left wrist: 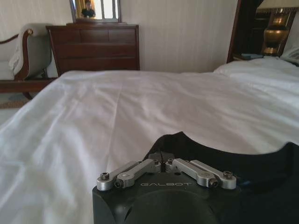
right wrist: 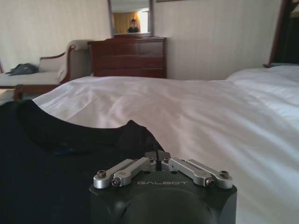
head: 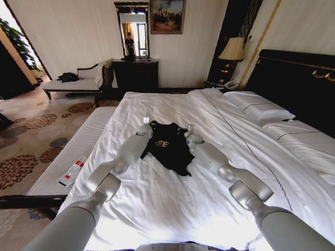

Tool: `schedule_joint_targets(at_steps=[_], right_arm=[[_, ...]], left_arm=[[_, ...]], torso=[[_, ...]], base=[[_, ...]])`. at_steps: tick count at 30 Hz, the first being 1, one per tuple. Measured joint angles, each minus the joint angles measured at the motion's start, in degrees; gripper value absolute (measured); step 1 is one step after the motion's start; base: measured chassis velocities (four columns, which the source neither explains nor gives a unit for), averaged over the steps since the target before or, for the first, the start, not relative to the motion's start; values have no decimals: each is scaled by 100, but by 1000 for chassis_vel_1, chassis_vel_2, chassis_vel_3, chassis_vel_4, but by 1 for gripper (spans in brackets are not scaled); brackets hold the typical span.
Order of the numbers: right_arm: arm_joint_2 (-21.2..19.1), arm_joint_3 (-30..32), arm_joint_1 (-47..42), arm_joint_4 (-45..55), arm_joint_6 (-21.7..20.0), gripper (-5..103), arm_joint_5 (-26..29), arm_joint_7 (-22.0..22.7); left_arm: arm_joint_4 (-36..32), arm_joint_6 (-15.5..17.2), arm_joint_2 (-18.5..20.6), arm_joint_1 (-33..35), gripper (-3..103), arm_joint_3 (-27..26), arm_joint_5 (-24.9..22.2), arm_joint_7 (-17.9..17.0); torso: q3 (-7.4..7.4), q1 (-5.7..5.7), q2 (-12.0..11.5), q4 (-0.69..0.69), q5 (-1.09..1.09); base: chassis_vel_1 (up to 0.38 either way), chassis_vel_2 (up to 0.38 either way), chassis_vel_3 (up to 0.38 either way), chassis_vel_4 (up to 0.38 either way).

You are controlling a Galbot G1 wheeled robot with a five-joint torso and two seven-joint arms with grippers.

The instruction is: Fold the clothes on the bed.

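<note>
we pinch T-shirt [head: 168, 146] shoulders on bed [head: 172, 209] | left tool [left wrist: 162, 161] clamped on cloth just ahead | right tool [right wrist: 157, 158] likewise | 2 grips keep fold square

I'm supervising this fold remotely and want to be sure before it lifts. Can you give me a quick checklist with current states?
1. T-shirt on the bed, apart from the pillows: ok.
2. Left gripper shut on the T-shirt's edge: ok.
3. Right gripper shut on the edge: ok.
4. Both grippers at the shirt's far end, one on each side: ok.
5. Shirt lying flat: not ok, bunched and narrowed.
6. Grip firm enough to lift: cannot tell.
</note>
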Motion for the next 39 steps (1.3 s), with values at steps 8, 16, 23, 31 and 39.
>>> schedule_joint_targets(at_steps=[8,16,23,31,39], right_arm=[[415,473,258,-714,273,0,-714,12],[577,1033,294,-1179,633,0,-1521,87],[695,1408,122,-1266,856,0,-1956,151],[743,1446,93,-1327,790,5,-2065,115],[585,1200,-7,-1073,539,38,-1849,67]], left_arm=[[472,-100,-192,-369,0,-317,329,46],[563,-170,-232,-260,0,-461,535,44],[370,-221,-120,137,0,-522,588,33],[169,-11,-88,307,4,-477,476,-88],[20,246,-33,416,37,-375,444,-121]], torso=[[1,0,0,5,-1],[0,0,0,1,0],[0,0,0,5,0],[0,0,0,2,0],[0,0,0,3,0]], base=[[0,0,0,0],[0,0,0,0],[0,0,0,0],[0,0,0,0],[0,0,0,0]])
